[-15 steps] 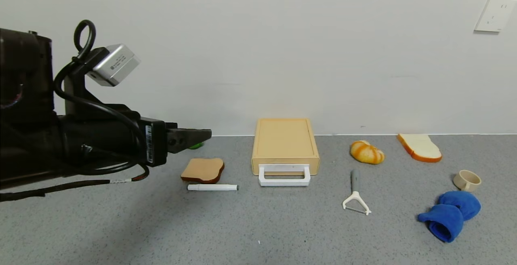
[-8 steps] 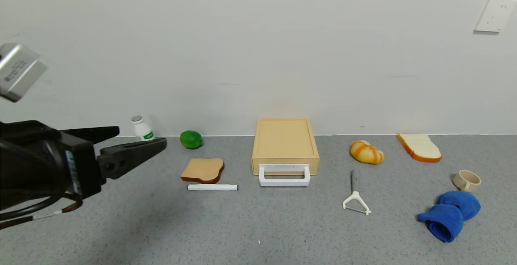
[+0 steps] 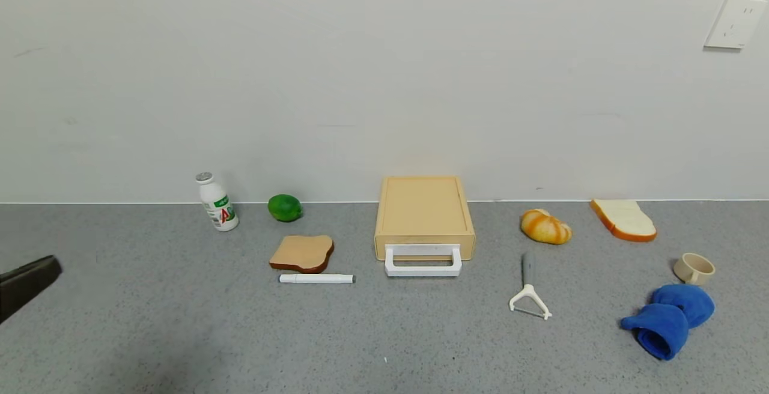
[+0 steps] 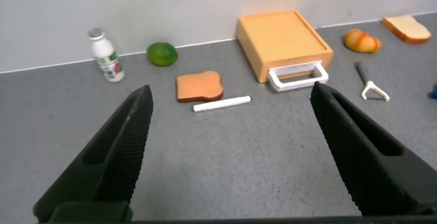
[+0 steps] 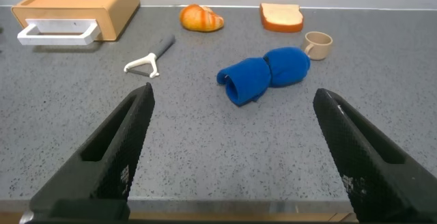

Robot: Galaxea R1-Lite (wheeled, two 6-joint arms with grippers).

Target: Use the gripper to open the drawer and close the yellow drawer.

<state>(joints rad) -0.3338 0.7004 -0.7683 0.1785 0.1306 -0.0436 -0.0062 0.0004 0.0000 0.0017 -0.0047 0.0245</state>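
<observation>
one drawer [image 3: 424,224], shut | two grippers: left gripper [image 4: 229,152] fingers wide, drawer well ahead | right gripper [image 5: 232,152] fingers wide

Grey speckled table [image 3: 180,334] carries, along the back wall: a small white bottle [image 3: 217,202] standing upright, a green lime [image 3: 285,208] near it, a bread roll [image 3: 545,226] and a white bread slice [image 3: 623,219] further right. Nearer the front: a brown toast slice [image 3: 301,253] with a white marker pen [image 3: 316,278] lying just in front of it, and a white-headed peeler [image 3: 528,292] with a grey handle. At far right, a beige cup [image 3: 694,268] sits just behind a rolled blue cloth [image 3: 670,319]; a white wall socket [image 3: 735,22] is mounted high on the wall.
</observation>
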